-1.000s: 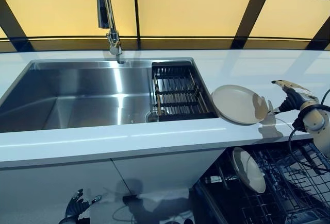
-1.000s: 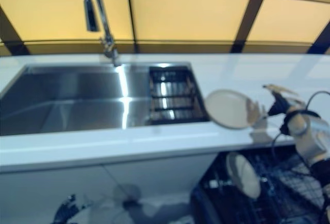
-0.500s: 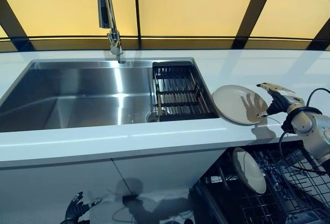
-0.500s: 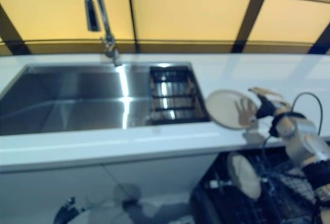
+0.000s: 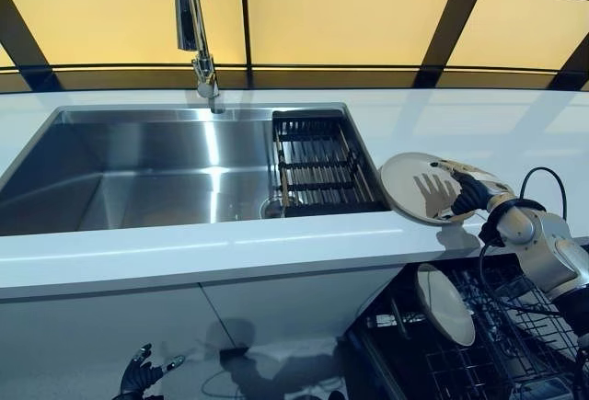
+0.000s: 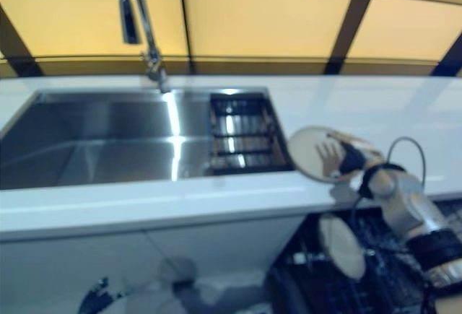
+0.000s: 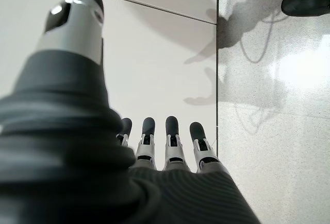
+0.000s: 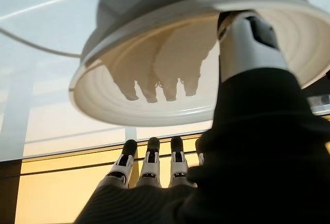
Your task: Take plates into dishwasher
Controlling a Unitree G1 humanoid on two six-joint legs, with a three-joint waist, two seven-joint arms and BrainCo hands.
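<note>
Plates number two. In the left eye view one round, smooth, cream plate (image 5: 419, 186) lies flat on the glossy white tabletop (image 5: 276, 248), near its front edge and just right of the sink (image 5: 138, 175). The second plate (image 5: 444, 303) stands on edge in the dark wire rack of the open dishwasher (image 5: 497, 345) below. The right hand (image 5: 465, 193) reaches over the first plate's right rim with fingers straight and spread, clamped on nothing. The steel sink is a deep rectangle with one black slatted rack (image 5: 317, 163) at its right end and one tall chrome faucet (image 5: 193, 28) behind. Bare tabletop stretches behind and right of the plate. The left hand (image 5: 140, 380) hangs low by the pale cabinet front.

The left wrist view shows its fingers (image 7: 172, 144) straight, apart, holding nothing, above the floor.

The right wrist view shows the plate's ridged rim close to the thumb, fingers (image 8: 150, 165) straight.
</note>
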